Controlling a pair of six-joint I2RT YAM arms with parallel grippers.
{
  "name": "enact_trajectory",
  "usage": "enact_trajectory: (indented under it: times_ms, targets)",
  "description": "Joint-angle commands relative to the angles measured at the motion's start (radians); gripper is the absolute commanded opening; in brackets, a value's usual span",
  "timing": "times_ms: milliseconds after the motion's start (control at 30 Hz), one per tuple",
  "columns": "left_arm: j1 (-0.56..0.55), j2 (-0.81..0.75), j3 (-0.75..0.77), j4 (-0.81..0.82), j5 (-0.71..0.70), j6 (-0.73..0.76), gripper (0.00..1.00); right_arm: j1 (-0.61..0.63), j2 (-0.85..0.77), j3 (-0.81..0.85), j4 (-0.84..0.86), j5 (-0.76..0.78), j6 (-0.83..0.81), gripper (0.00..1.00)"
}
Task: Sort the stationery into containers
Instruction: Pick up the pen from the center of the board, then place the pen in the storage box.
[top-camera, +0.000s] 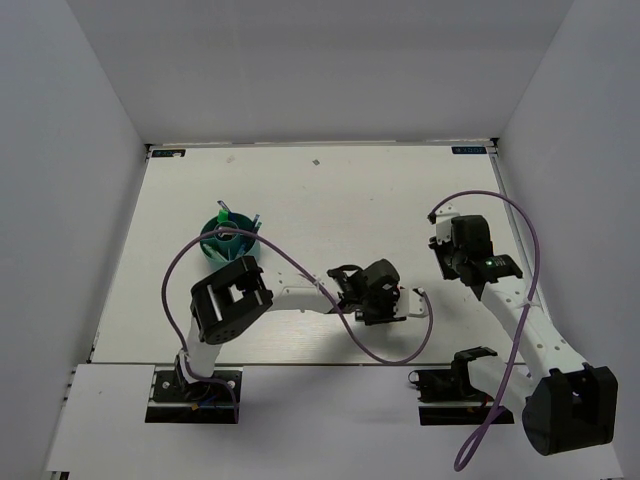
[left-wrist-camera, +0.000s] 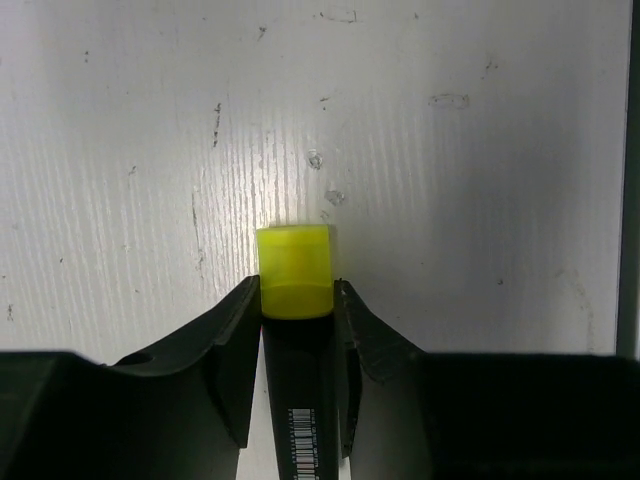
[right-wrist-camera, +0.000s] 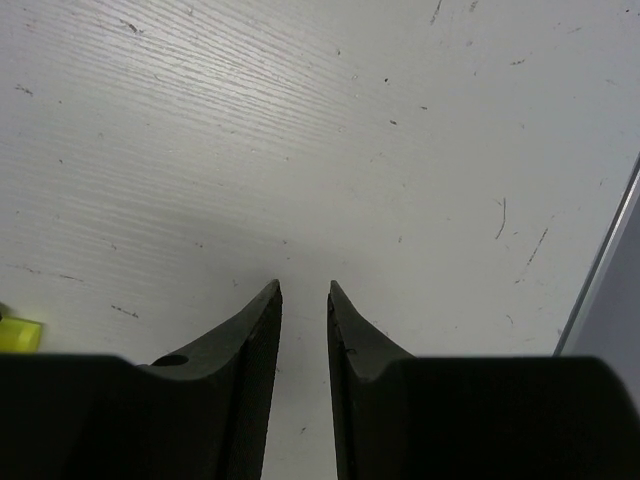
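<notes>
My left gripper (top-camera: 372, 303) is near the front middle of the table, shut on the yellow-black highlighter (left-wrist-camera: 294, 275). In the left wrist view its yellow cap sticks out past the fingertips, just above the white table (left-wrist-camera: 450, 200), and its black barrel runs back between the jaws. My right gripper (top-camera: 456, 246) hovers over the right part of the table; its jaws stand a narrow gap apart with nothing between them (right-wrist-camera: 304, 292). The round teal organiser (top-camera: 230, 244) stands at the left middle with a green piece and a blue pen upright in it. The other stationery is hidden.
The table is enclosed by white walls on the left, back and right. Purple cables (top-camera: 380, 355) loop around both arms. The table's right edge shows in the right wrist view (right-wrist-camera: 600, 270). A small yellow corner shows at that view's left edge (right-wrist-camera: 18, 333).
</notes>
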Motion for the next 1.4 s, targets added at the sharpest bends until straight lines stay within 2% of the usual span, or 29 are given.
enact_trajectory:
  times_ms: [0,67,100,233,400,433,500,533,567,667,700,767,867,967,1100,1167,1367]
  targets:
    - [-0.006,0.022,-0.089,-0.016,-0.068,-0.034,0.31,-0.011,-0.02,-0.003,0.014,-0.016,0.012,0.29]
    - [0.0,0.003,-0.129,0.003,-0.085,-0.054,0.23,-0.011,-0.021,-0.004,0.016,-0.022,0.014,0.29]
    - [0.0,-0.021,-0.14,0.013,-0.093,-0.064,0.11,-0.011,-0.02,-0.004,0.017,-0.021,0.014,0.29]
    - [0.026,-0.104,-0.195,0.041,-0.153,-0.1,0.0,-0.014,-0.023,-0.006,0.017,-0.022,0.014,0.3]
    - [0.079,-0.295,-0.255,0.053,-0.197,-0.147,0.0,-0.019,-0.023,-0.009,0.017,-0.032,0.012,0.38]
    - [0.086,-0.396,-0.267,0.056,-0.203,-0.168,0.0,-0.016,-0.021,-0.008,0.019,-0.032,0.009,0.38]
    - [0.116,-0.467,-0.298,0.072,-0.217,-0.192,0.0,-0.016,-0.021,-0.011,0.014,-0.039,0.009,0.4]
    - [0.153,-0.578,-0.322,0.075,-0.243,-0.228,0.0,-0.014,-0.018,-0.009,0.017,-0.041,0.006,0.4]
    - [0.17,-0.619,-0.333,0.09,-0.255,-0.24,0.0,-0.014,-0.018,-0.011,0.016,-0.05,0.005,0.4]
    - [0.26,-0.801,-0.396,0.153,-0.375,-0.297,0.0,-0.014,-0.008,-0.011,0.017,-0.055,0.001,0.4]
    - [0.326,-0.863,-0.434,0.149,-0.415,-0.303,0.0,-0.013,-0.005,-0.012,0.017,-0.056,0.0,0.4]
    - [0.372,-0.932,-0.456,0.207,-0.519,-0.305,0.0,-0.011,0.0,-0.012,0.014,-0.061,0.001,0.42]
    - [0.498,-1.018,-0.508,0.244,-0.64,-0.305,0.0,-0.013,0.005,-0.011,0.013,-0.07,0.001,0.42]
    - [0.631,-1.033,-0.565,0.319,-0.777,-0.306,0.0,-0.011,0.008,-0.009,0.011,-0.078,0.002,0.42]
    - [0.707,-0.98,-0.585,0.493,-0.93,-0.242,0.0,-0.013,0.02,-0.009,0.01,-0.081,0.003,0.42]
    - [0.754,-0.948,-0.582,0.562,-0.938,-0.223,0.0,-0.008,0.028,-0.009,0.01,-0.088,0.003,0.42]
    - [0.848,-0.83,-0.553,0.624,-0.865,-0.243,0.0,-0.011,0.038,-0.014,0.016,-0.081,-0.002,0.42]
